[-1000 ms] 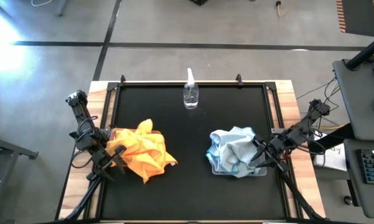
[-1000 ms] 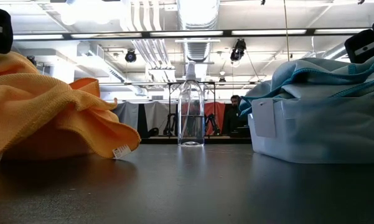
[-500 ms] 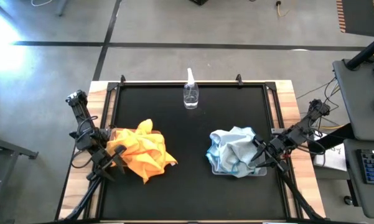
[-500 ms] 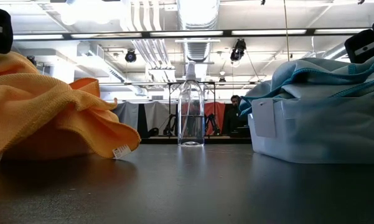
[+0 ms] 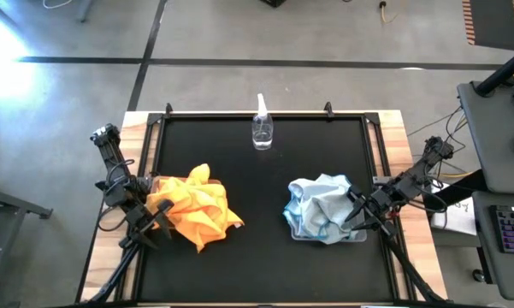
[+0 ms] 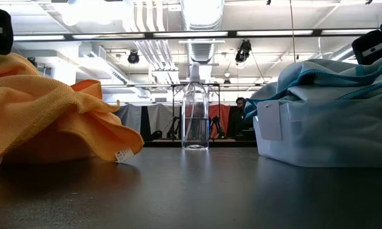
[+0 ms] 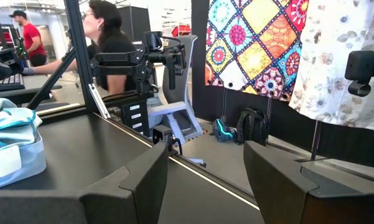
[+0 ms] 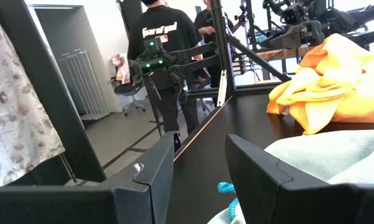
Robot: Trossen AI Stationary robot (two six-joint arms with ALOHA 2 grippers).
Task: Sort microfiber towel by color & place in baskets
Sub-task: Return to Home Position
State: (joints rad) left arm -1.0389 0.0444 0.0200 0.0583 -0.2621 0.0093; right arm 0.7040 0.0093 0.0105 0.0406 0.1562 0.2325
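arms folded; left gripper [image 7: 205,163], right gripper [image 8: 200,152] fingers parted

Left arm [image 5: 111,167] and right arm [image 5: 410,181] dark, jointed, looped black cables, blocky matte-black jaws

Can't really read anything, tbh: just blurry white lettering [image 8: 154,30] on a black shirt [image 8: 143,46] and a tiny illegible tag [image 6: 122,154] on the orange towel [image 6: 44,108].

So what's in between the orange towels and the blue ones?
Nothing: the high view shows only bare black table between the orange towels and the blue towels. The spray bottle stands farther back.
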